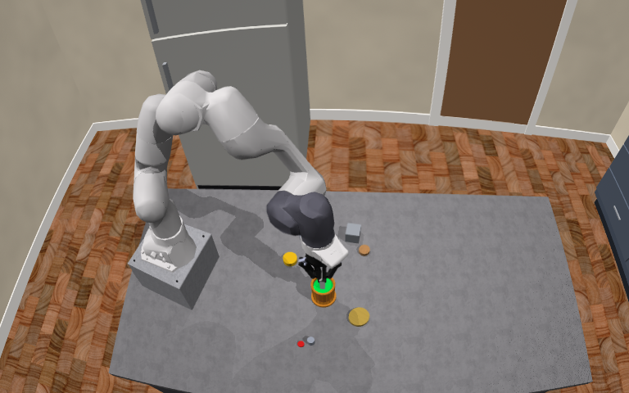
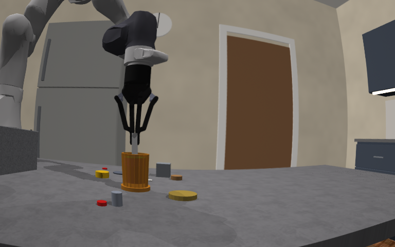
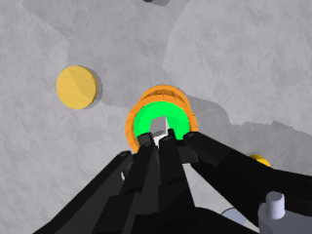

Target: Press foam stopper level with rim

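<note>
An orange ribbed jar [image 1: 323, 297] [image 2: 135, 172] [image 3: 131, 129] stands upright on the grey table [image 1: 463, 286]. A green foam stopper [image 1: 318, 286] [image 3: 146, 119] fills its mouth. In the exterior view the stopper lies inside the jar, at or just under the rim. My gripper [image 1: 322, 280] [image 2: 134, 146] [image 3: 162, 128] points straight down over the jar's middle. Its fingers are shut on a pale grey bar between them. The pale bar reaches down into the jar's mouth.
A large yellow disc [image 1: 358, 316] [image 2: 182, 195] [image 3: 76, 87] lies near the jar. A small yellow disc [image 1: 289, 258] [image 2: 102, 174], a grey cube [image 1: 353, 232] [image 2: 163, 170], a brown disc [image 1: 364, 250] [image 2: 176, 177], a red disc [image 1: 300, 344] [image 2: 101, 203] and a grey cylinder [image 1: 310, 341] [image 2: 117, 198] stand around.
</note>
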Action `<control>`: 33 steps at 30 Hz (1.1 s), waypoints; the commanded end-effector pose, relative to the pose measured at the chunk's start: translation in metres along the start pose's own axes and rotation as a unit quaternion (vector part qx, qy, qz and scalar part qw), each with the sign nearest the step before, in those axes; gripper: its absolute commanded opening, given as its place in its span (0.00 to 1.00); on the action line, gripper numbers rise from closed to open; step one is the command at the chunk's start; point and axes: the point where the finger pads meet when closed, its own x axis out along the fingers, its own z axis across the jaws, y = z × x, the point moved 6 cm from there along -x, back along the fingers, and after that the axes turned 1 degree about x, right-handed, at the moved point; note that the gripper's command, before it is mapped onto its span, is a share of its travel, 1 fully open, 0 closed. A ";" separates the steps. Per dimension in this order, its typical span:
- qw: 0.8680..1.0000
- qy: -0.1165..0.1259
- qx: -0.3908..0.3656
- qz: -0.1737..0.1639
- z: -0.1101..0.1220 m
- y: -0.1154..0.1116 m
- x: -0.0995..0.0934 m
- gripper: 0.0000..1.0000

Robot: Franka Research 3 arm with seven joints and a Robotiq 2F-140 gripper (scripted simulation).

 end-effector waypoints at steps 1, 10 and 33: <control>1.000 -0.011 0.006 -0.001 0.006 -0.001 -0.003 0.00; 1.000 -0.011 0.006 -0.001 0.002 -0.001 -0.024 0.00; 1.000 -0.011 0.006 -0.001 -0.005 0.000 -0.059 0.00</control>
